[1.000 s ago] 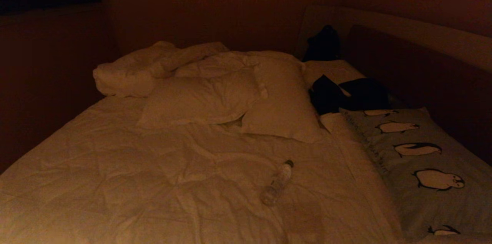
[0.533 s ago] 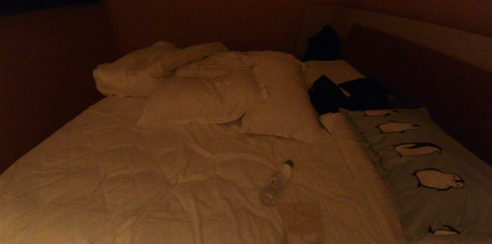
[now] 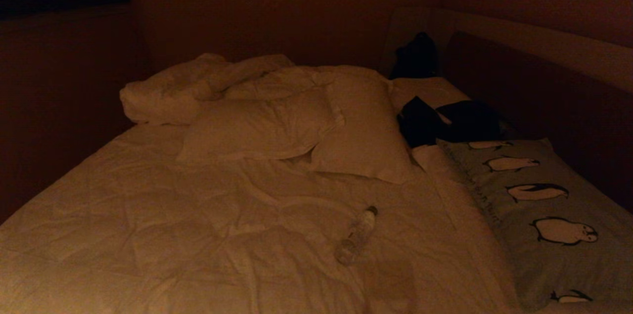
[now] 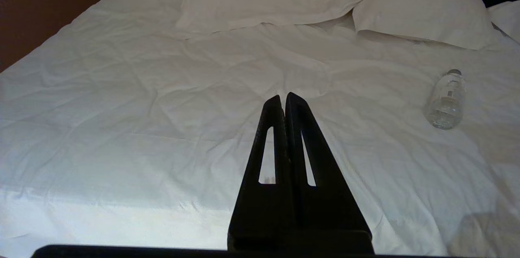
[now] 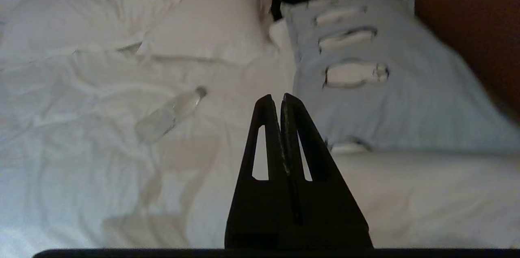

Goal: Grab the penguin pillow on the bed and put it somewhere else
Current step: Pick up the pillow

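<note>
The penguin pillow (image 3: 549, 215), long and grey-blue with a row of black-and-white penguins, lies along the right side of the bed (image 3: 207, 235) beside the headboard. In the right wrist view the penguin pillow (image 5: 386, 91) lies ahead and to one side of my right gripper (image 5: 280, 97), which is shut, holds nothing and hangs over the duvet short of the pillow's near end. My left gripper (image 4: 283, 96) is shut and empty above the white duvet (image 4: 142, 120). Neither arm shows in the head view.
A clear plastic bottle (image 3: 357, 235) lies on the duvet mid-bed. Plain white pillows (image 3: 306, 126) are piled at the far end. Dark clothing (image 3: 445, 121) lies beyond the penguin pillow. A padded headboard (image 3: 544, 52) runs along the right, and a wall (image 3: 59, 96) stands to the left.
</note>
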Motion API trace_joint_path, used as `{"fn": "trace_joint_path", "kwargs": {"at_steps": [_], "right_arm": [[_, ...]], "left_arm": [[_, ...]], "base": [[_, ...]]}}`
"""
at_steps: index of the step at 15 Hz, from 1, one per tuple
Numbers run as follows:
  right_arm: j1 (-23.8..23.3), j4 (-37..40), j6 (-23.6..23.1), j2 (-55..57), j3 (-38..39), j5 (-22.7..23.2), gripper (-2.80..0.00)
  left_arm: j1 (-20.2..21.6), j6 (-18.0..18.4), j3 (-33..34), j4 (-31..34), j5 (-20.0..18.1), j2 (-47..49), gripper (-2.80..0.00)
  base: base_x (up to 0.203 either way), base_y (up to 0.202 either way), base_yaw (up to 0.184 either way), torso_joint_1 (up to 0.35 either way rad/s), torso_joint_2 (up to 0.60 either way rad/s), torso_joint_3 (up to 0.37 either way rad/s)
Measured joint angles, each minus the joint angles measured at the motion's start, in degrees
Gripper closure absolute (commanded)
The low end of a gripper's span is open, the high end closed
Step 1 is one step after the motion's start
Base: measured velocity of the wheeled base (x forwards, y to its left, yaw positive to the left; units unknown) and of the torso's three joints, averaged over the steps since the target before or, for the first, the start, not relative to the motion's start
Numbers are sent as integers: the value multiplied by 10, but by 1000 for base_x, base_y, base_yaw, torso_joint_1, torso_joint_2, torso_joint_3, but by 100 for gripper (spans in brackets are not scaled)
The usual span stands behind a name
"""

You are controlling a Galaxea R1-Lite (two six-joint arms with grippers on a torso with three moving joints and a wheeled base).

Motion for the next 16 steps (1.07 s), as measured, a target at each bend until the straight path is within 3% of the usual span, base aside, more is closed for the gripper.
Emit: {"fn": "trace_joint_path", "kwargs": {"at_steps": [6,16], "right_arm": [[0,-135,-12,0,63,4,0],[0,-220,-12,0,155,8,0]], "left_arm": [[0,0,0,0,0,0,0],[0,0,0,0,0,0,0]], "base": [[0,0,0,0,0,0],[0,0,0,0,0,0]]}}
